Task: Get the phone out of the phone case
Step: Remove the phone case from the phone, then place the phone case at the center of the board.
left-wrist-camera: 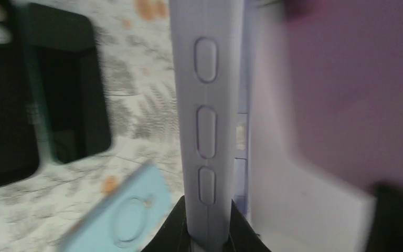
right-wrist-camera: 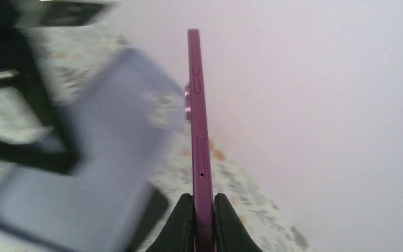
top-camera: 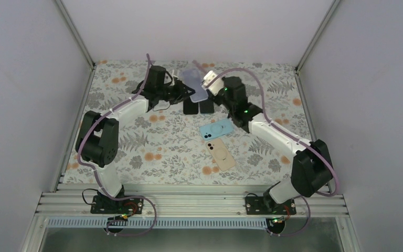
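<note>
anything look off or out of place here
Nothing damaged or spilled. The left gripper pinches the lavender case by its edge; the right gripper pinches the purple phone, which is outside it. The light blue case and beige case lie skewed on the table, merely untidy.

place: lab cell | signs: white walls; aluminium rail — floral table

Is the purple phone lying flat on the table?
No, the right hand pinches the purple phone by its edge, standing upright in the air.
</note>
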`<state>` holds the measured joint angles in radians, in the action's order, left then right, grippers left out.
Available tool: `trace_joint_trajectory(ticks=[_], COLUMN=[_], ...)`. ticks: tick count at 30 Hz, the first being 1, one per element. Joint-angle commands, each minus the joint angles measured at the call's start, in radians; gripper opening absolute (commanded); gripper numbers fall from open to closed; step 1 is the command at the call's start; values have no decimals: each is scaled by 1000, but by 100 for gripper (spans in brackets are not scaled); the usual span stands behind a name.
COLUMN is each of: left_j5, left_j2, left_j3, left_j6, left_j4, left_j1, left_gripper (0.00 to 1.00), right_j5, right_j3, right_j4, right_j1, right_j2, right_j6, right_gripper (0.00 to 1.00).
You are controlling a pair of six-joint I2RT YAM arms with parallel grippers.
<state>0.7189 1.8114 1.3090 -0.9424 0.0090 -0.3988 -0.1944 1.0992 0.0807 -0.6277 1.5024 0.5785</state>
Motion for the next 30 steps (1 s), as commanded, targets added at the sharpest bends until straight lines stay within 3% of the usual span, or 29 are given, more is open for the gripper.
trace_joint_trajectory(ticks=[1,13,18,22,30], left_j5=[-116,-188,-100,50,43], left_j2=[3,-3,0,30,104], left_j3=[-15,7,36,36,35], left_j6=[122,276,475,633,720], left_j4=[-129,-203,-251,-317,-382], left_j1=[53,67,119,181,254], left_gripper=[2,3,2,2,2], right_j5=[-193,-157,-129,-122,-99], right_j3=[81,90,77,64,87], right_j4=[111,67,26,21,1], right_j1=[122,166,173,174,175], right_j2=[-66,-82,-99,-102,-83], right_j6=[-34,-59,-88,-92,-119], right_gripper=[4,4,4,4,4])
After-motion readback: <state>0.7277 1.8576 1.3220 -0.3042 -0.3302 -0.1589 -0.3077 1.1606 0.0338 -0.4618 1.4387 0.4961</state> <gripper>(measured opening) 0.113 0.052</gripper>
